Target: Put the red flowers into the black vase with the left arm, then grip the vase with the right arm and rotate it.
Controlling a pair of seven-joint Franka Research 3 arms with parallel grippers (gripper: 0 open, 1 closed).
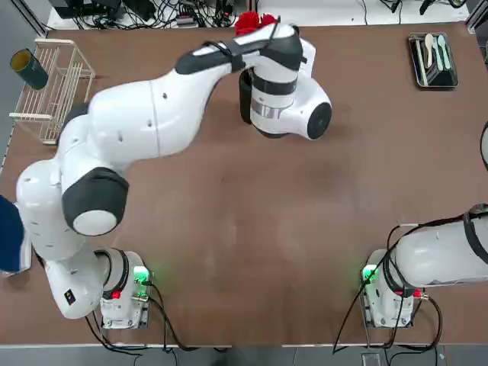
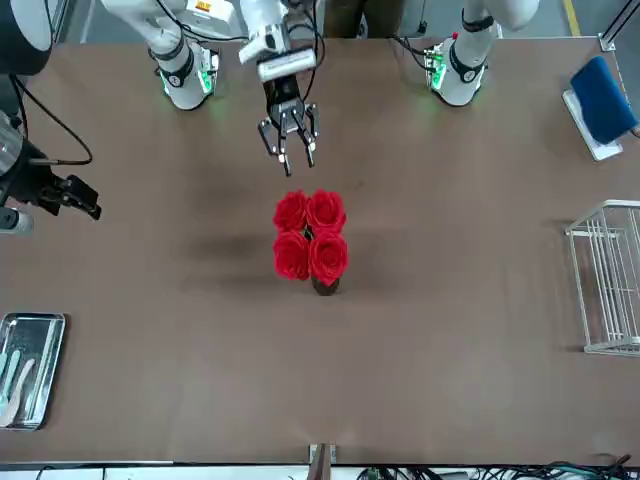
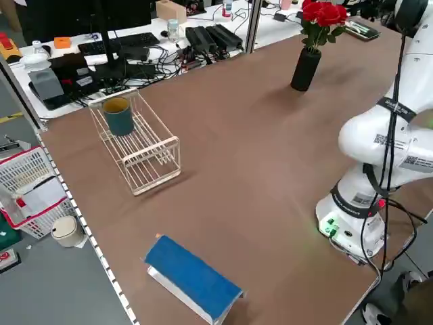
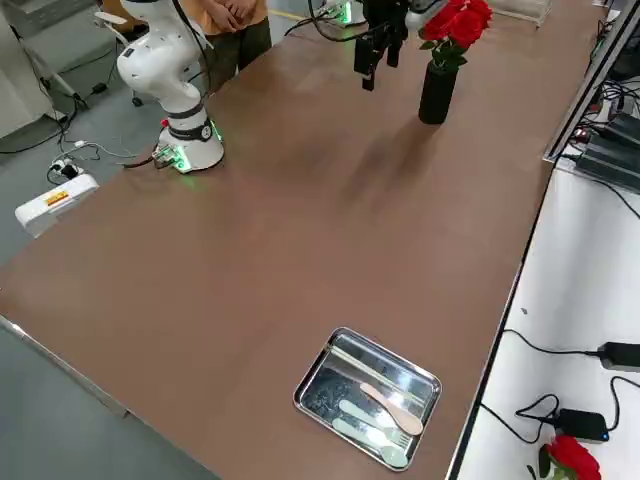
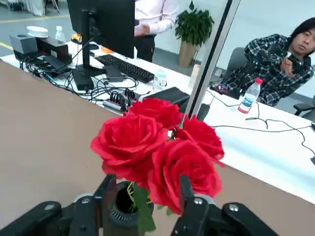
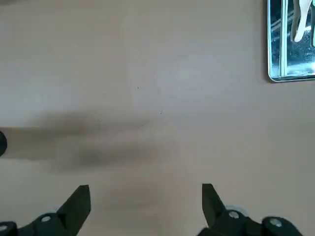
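Observation:
The red flowers [image 2: 310, 240] stand upright in the black vase [image 3: 305, 69] near the far middle of the table, with their stems inside its mouth [image 5: 120, 214]. My left gripper [image 2: 297, 163] hovers just on the robot's side of the blooms, at about their height. It is open and holds nothing. In the left wrist view the roses [image 5: 157, 147] fill the space ahead of its fingers [image 5: 106, 194]. My right gripper [image 2: 85, 205] hangs open over bare table at the robot's right side, far from the vase [image 4: 436, 93].
A wire rack [image 1: 57, 76] with a teal cup [image 3: 119, 115] stands at the far left. A metal tray [image 1: 432, 59] with utensils lies at the far right corner. A blue object [image 3: 193, 277] rests at the left edge. People are beyond the table's far side.

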